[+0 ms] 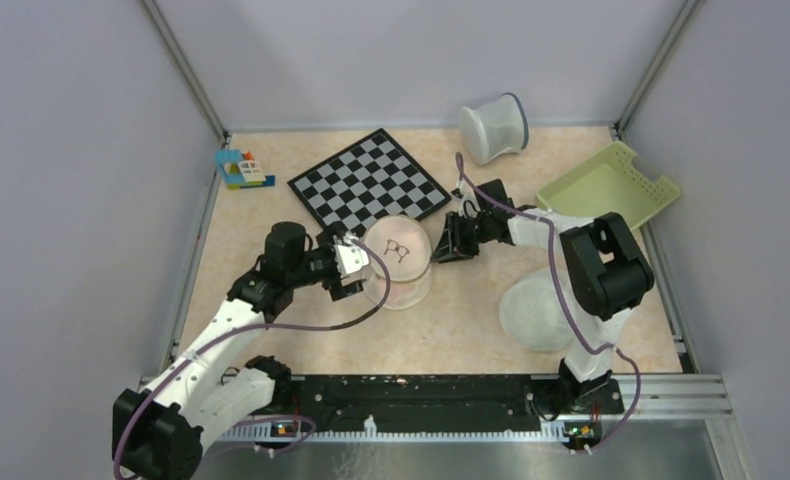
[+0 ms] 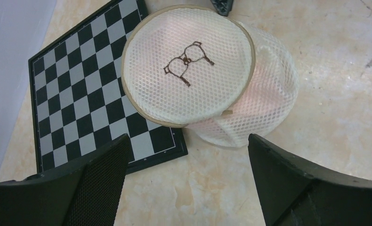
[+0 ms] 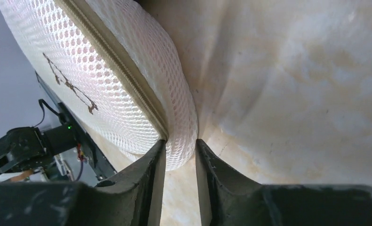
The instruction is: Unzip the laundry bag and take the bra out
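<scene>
The laundry bag (image 1: 399, 258) stands tilted on the table at the chessboard's near corner, its round face with the black drawing (image 2: 188, 62) turned up. The pale-pink bra (image 2: 265, 92) shows faintly through the mesh side. My left gripper (image 1: 357, 268) is open just left of the bag; in the left wrist view the gripper (image 2: 189, 141) has its jaws wide apart, with bare table between them and the bag beyond the tips. My right gripper (image 1: 449, 246) is at the bag's right side. In the right wrist view the gripper (image 3: 180, 143) is closing on the bag's mesh wall (image 3: 174, 94) beside the zipper seam (image 3: 123, 89).
A chessboard (image 1: 369, 182) lies behind the bag. A white cylindrical bin (image 1: 493, 127) lies on its side at the back. A yellow-green basket (image 1: 609, 187) is at the right. A larger domed mesh bag (image 1: 539, 310) sits front right. Toy blocks (image 1: 242, 170) are at back left.
</scene>
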{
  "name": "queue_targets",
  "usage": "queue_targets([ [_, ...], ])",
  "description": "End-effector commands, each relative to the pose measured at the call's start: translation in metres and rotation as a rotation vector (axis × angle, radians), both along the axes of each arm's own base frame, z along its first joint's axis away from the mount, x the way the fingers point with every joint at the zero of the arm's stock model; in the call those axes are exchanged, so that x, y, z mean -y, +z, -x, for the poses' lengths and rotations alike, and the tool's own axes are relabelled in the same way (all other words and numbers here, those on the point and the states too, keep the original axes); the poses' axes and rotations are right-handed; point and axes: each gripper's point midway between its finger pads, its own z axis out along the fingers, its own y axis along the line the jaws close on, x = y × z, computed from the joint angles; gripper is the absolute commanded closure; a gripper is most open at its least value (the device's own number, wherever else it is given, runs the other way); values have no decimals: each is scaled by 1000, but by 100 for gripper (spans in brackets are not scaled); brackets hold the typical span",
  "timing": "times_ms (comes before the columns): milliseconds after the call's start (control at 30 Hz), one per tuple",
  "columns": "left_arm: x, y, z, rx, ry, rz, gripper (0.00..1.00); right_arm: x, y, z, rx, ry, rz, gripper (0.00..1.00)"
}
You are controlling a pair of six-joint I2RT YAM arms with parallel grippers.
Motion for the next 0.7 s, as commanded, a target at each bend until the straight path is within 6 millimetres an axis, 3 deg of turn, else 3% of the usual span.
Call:
queue_targets([
  [0, -1, -10, 14, 38, -103, -58, 3, -1, 7, -25, 88, 44, 8, 77],
  [200, 5, -24, 22, 125, -276, -138, 8, 5, 6, -29, 131, 162, 26, 100],
  [333, 16, -31, 18, 231, -411, -175, 18, 4, 3, -39, 161, 232, 53, 100],
  [433, 22, -31, 3, 295, -451, -211, 24, 1, 7, -45, 169, 258, 48, 100],
  [667, 18, -42, -32, 431, -520, -357, 29, 3, 20, -34, 200, 308, 28, 97],
])
